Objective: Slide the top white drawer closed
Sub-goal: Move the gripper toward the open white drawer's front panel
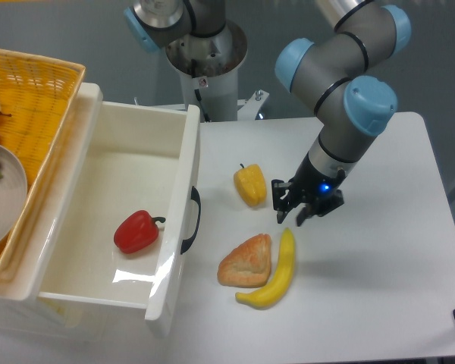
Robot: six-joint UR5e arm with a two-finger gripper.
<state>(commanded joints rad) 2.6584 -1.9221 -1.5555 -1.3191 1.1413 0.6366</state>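
Note:
The top white drawer [178, 220] stands pulled far out from its cabinet at the left, with a dark curved handle [191, 220] on its front panel. A red bell pepper [136, 231] lies inside it. My gripper [293, 218] hangs over the table to the right of the drawer, well apart from the handle, high up near the top end of a banana [277, 271] and right of a yellow bell pepper [250, 185]. Its dark fingers point down with a small gap and nothing between them.
A croissant [246, 260] lies beside the banana, between the gripper and the drawer front. A yellow woven basket [38, 98] with a plate [4, 197] sits on top of the cabinet at the left. The robot base [208, 53] stands behind the table.

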